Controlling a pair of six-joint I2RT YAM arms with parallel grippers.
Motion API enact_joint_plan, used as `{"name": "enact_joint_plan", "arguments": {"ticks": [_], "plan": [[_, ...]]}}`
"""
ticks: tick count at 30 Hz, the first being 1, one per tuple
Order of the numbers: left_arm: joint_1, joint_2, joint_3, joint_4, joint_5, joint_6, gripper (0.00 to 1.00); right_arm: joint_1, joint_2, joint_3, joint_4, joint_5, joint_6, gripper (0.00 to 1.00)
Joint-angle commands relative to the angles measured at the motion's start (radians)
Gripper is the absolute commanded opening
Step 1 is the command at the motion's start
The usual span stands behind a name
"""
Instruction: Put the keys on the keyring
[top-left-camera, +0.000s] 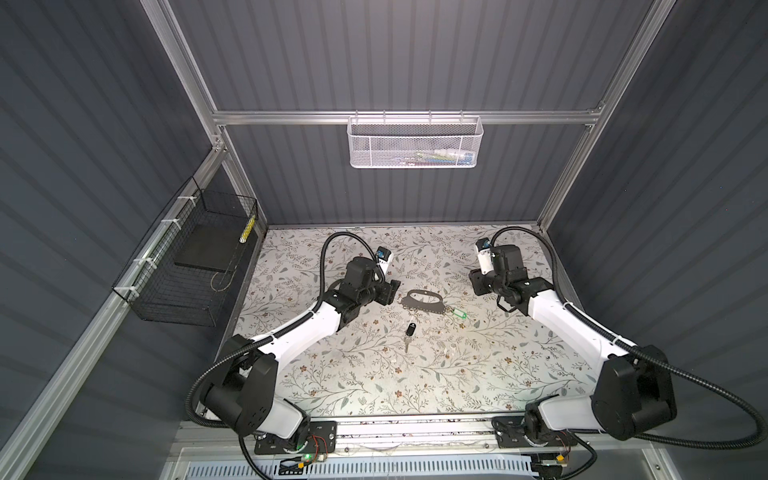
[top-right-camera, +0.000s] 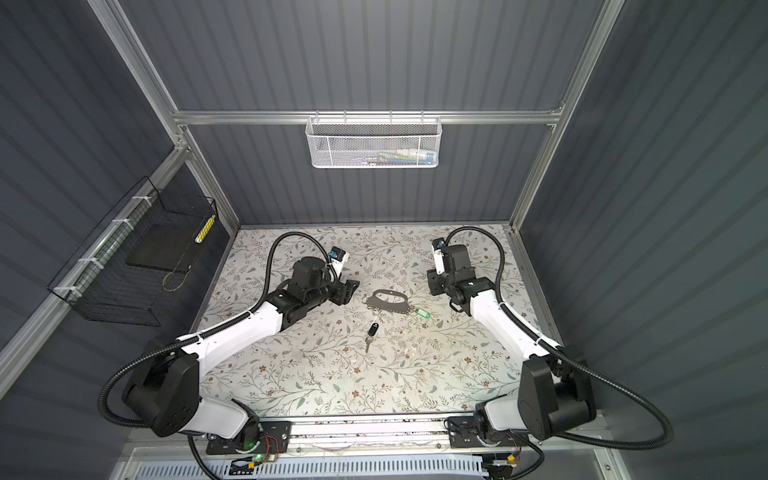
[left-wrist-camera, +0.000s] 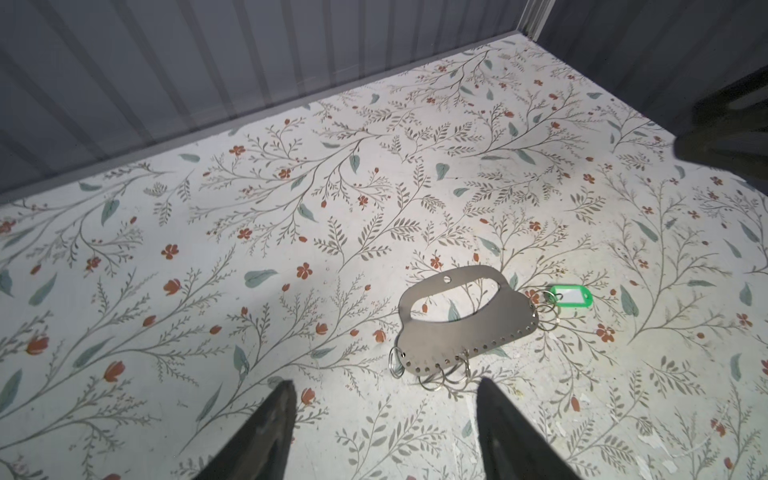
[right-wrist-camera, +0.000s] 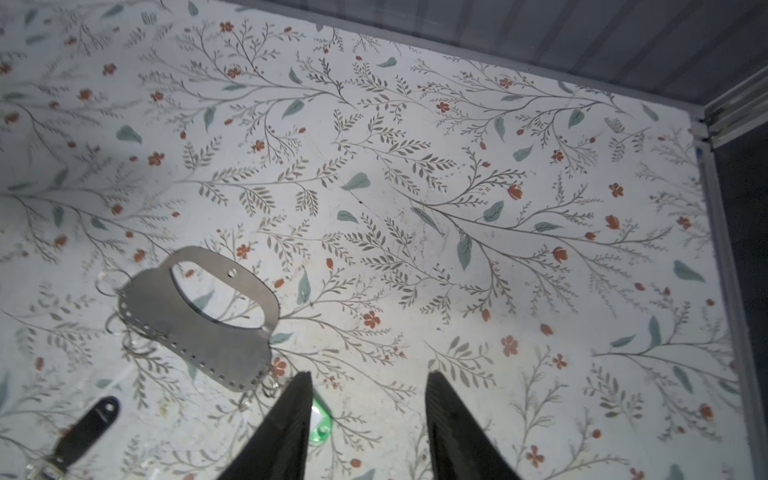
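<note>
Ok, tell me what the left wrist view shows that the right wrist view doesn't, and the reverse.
Only the left wrist view: the whole green tag, white label window included, lying off one end of the keyring. Only the right wrist view: the black-headed key, lying apart from the keyring; there the green tag is just a sliver behind a finger of the right gripper. Both: the keyring lying flat on the floral table.
</note>
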Motion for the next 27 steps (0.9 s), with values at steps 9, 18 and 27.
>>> {"name": "enact_joint_plan", "arguments": {"ticks": [9, 18, 27], "plan": [[0.036, 0.190, 0.157, -0.191, 0.168, -0.121, 0.65, 0.302, -0.030, -0.285, 0.235, 0.382, 0.502, 0.42], [0.056, 0.351, 0.259, -0.238, 0.274, -0.199, 0.57, 0.334, -0.031, -0.266, 0.160, 0.499, 0.654, 0.50], [0.055, 0.440, 0.305, -0.267, 0.263, -0.224, 0.48, 0.324, -0.044, -0.328, 0.266, 0.438, 0.622, 0.48]]}}
